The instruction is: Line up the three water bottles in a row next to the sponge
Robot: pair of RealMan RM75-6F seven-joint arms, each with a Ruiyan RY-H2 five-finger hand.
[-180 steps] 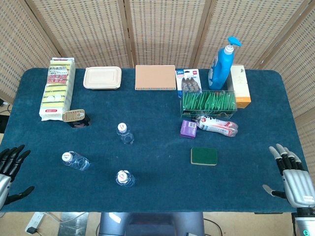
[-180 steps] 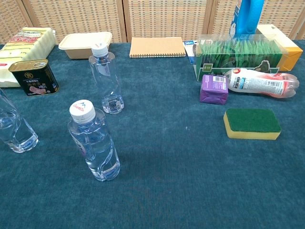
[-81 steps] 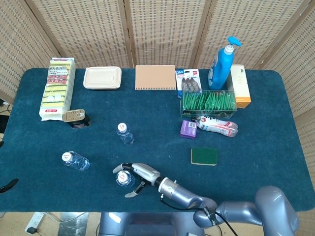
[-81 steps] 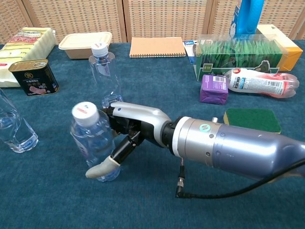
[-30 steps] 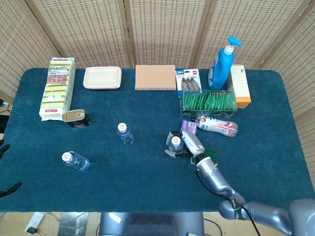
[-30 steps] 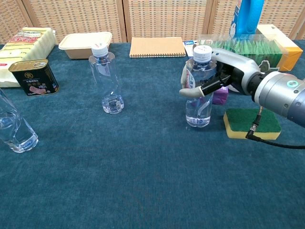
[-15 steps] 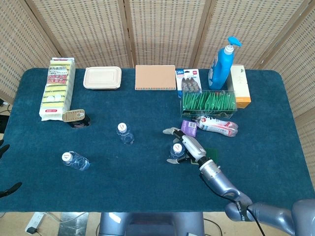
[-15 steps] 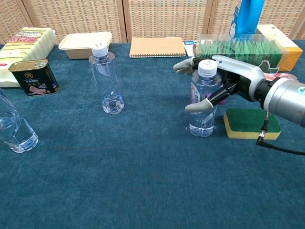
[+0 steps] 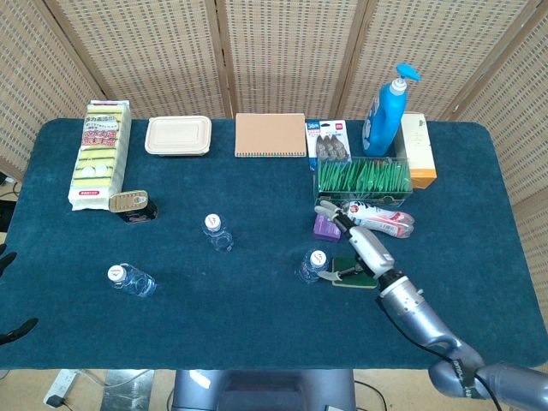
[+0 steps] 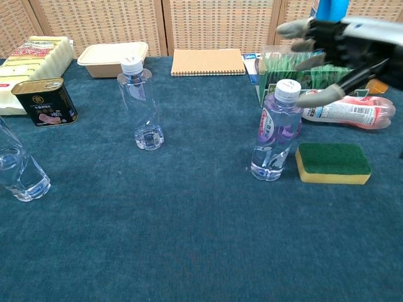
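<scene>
Three clear water bottles stand on the blue table. One bottle (image 9: 312, 265) (image 10: 274, 135) stands upright just left of the green-and-yellow sponge (image 10: 332, 162) (image 9: 345, 281), nearly touching it. A second bottle (image 9: 217, 231) (image 10: 141, 104) stands mid-table. The third bottle (image 9: 130, 280) (image 10: 16, 167) is at the near left, cut by the chest view's edge. My right hand (image 9: 364, 244) (image 10: 334, 47) hovers above and right of the first bottle, fingers spread, holding nothing, and hides part of the sponge in the head view. Only dark fingertips of my left hand (image 9: 7, 291) show at the left edge, spread apart.
A luncheon-meat can (image 9: 130, 204) (image 10: 44, 100) sits at the left. A purple box (image 9: 325, 226), a lying red-and-white bottle (image 10: 346, 108) and a box of green sachets (image 9: 364, 178) crowd behind the sponge. A notebook (image 9: 271, 134), a food container (image 9: 178, 135) and a sponge pack (image 9: 98, 154) line the far edge.
My right hand has let go of the bottle left of the sponge, opened, and lifted up and to the right. The bottle stays upright.
</scene>
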